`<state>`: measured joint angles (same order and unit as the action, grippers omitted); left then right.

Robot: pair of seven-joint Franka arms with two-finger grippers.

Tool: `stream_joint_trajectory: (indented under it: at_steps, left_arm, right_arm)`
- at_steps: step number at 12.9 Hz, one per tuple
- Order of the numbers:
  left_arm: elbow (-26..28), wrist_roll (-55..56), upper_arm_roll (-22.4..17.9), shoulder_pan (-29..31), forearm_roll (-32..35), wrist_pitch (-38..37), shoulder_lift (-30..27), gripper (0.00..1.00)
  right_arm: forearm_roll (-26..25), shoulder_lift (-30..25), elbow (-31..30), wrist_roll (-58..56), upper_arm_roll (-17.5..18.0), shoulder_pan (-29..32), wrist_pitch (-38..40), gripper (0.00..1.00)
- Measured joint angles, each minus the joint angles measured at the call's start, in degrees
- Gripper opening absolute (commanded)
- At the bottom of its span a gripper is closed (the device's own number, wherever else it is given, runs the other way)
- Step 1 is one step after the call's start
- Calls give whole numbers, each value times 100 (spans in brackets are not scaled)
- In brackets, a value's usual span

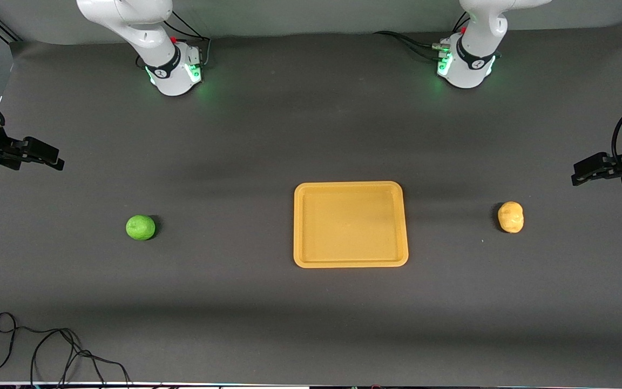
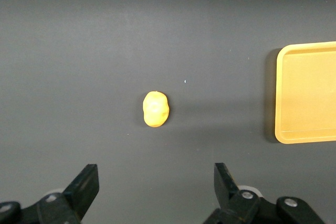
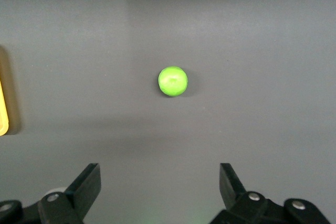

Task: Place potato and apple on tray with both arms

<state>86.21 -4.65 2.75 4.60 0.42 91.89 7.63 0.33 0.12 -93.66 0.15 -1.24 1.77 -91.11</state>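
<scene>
Dark grey matting covers the whole table, the largest thing in sight. Two white arms rise from green-lit bases along the edge farthest from the front camera, the right arm nearer one end and the left arm nearer the other.

Next in size, the orange-yellow tray lies flat near the middle of the table, nothing in it, its low rim unbroken all round. An edge of it also shows in both wrist views.

Each gripper hangs in the air at its own end of the table, holding nothing. The right gripper is over bare matting toward the right arm's end, its fingers spread wide. The left gripper is over bare matting toward the left arm's end, its fingers likewise spread wide.

Among the small things, the green apple rests on the matting well apart from the tray, toward the right arm's end. The yellow-tan potato rests on the matting toward the left arm's end, also well apart from the tray.

Thin black cable lies looped near the edge closest to the front camera.
</scene>
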Motion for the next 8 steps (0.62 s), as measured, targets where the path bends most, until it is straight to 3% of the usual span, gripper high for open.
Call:
stream_joint_trajectory:
  at_steps: [4,8]
  left_arm:
    - [98,-8,1,0,4,130,41,98]
    - [741,-178,-2,6,19,1111,352,98]
  right_arm:
    - [0,0,5,0,0,0,0,100]
    - [0,1,12,0,0,0,0,100]
